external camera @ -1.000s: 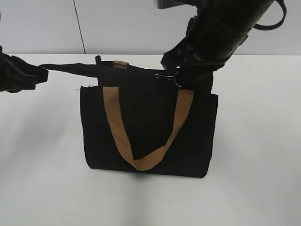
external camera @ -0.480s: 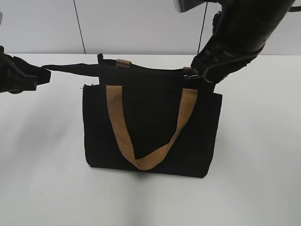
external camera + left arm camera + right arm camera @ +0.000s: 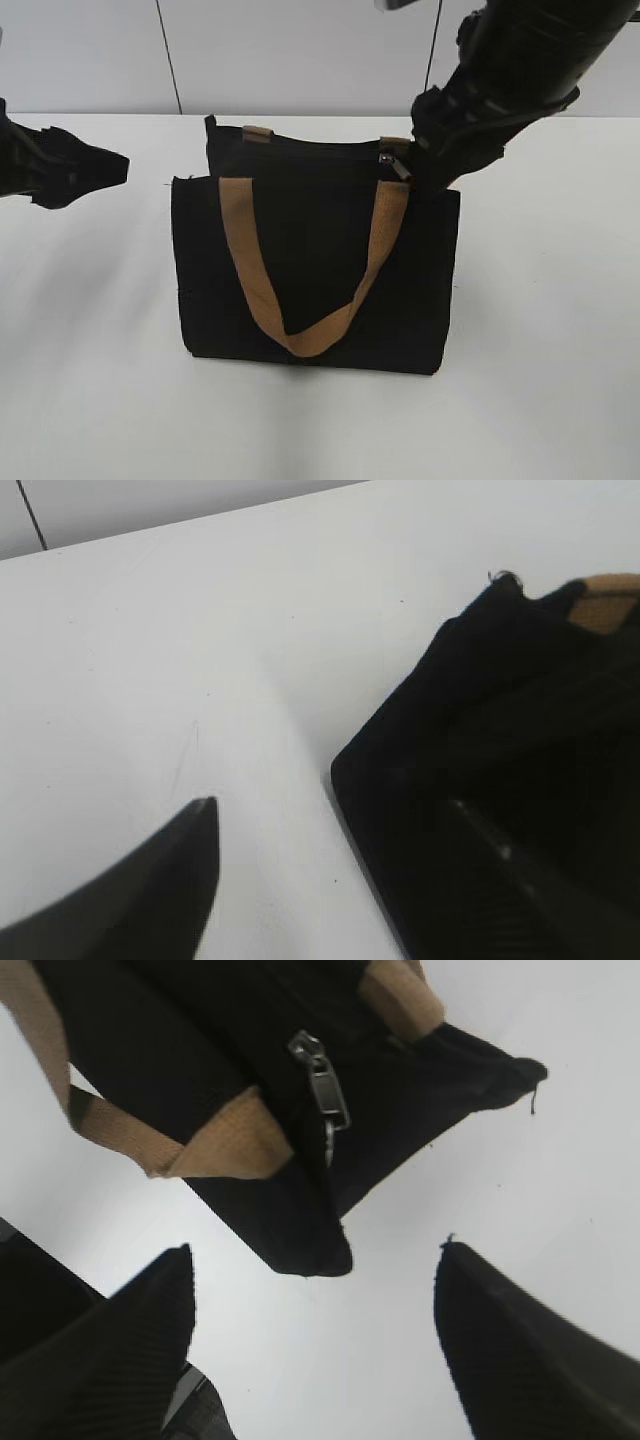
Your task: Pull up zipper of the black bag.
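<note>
The black bag [image 3: 310,270] stands upright mid-table with tan handles. Its zipper runs along the top edge; the silver pull tab [image 3: 386,161] hangs free near the right end. In the right wrist view the tab [image 3: 326,1090] lies above my fingers. My right gripper [image 3: 445,150] is over the bag's top right corner; the right wrist view shows it [image 3: 315,1252] open and empty. My left gripper [image 3: 118,165] is left of the bag, apart from it. In the left wrist view it [image 3: 330,810] is open and empty, with the bag's end [image 3: 480,730] by its right finger.
The white table [image 3: 90,380] spreads around the bag on all sides. A pale wall with dark vertical seams [image 3: 168,60] rises behind the table's far edge.
My left gripper has let go of the black fabric tail at the bag's left end. My right gripper has released the pull tab near the right end. The bag has settled back.
</note>
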Action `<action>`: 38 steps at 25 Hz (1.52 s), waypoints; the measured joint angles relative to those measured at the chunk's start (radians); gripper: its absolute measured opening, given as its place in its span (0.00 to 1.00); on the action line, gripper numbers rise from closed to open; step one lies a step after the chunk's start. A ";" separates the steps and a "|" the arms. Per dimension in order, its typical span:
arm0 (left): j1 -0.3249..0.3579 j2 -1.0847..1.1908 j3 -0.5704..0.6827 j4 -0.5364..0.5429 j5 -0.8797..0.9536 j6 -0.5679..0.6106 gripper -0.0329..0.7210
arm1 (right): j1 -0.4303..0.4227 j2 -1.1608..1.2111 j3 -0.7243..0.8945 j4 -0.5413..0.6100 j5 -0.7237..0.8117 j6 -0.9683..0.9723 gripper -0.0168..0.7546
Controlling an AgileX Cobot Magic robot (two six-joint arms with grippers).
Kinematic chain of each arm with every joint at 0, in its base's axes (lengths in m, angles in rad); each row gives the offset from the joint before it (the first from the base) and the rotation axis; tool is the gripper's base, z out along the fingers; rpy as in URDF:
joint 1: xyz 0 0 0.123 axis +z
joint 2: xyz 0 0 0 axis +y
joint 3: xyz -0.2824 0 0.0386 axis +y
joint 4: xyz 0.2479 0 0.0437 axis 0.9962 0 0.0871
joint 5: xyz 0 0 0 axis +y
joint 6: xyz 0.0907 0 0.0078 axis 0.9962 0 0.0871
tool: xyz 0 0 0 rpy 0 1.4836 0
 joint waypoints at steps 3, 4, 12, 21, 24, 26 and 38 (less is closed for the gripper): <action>-0.003 0.000 0.000 0.000 -0.029 0.000 0.83 | 0.000 -0.038 0.000 0.016 -0.018 -0.006 0.82; -0.011 -0.001 0.000 0.000 -0.033 -0.003 0.82 | 0.000 -0.050 0.000 0.017 -0.020 -0.008 0.82; -0.269 -0.088 0.000 -0.001 0.323 -0.085 0.74 | 0.000 -0.177 0.019 0.014 -0.004 -0.015 0.78; -0.428 -0.062 0.000 -0.562 0.879 0.423 0.74 | 0.000 -0.345 0.271 0.016 -0.079 -0.014 0.78; -0.439 -0.098 0.000 -0.949 0.929 0.789 0.74 | 0.000 -0.390 0.330 0.027 -0.079 -0.014 0.78; -0.455 -0.156 0.000 -1.189 0.967 1.012 0.75 | 0.000 -0.430 0.360 0.031 -0.077 -0.014 0.78; -0.501 -0.674 -0.031 -1.720 1.526 1.517 0.82 | 0.000 -0.846 0.673 0.046 0.047 -0.016 0.78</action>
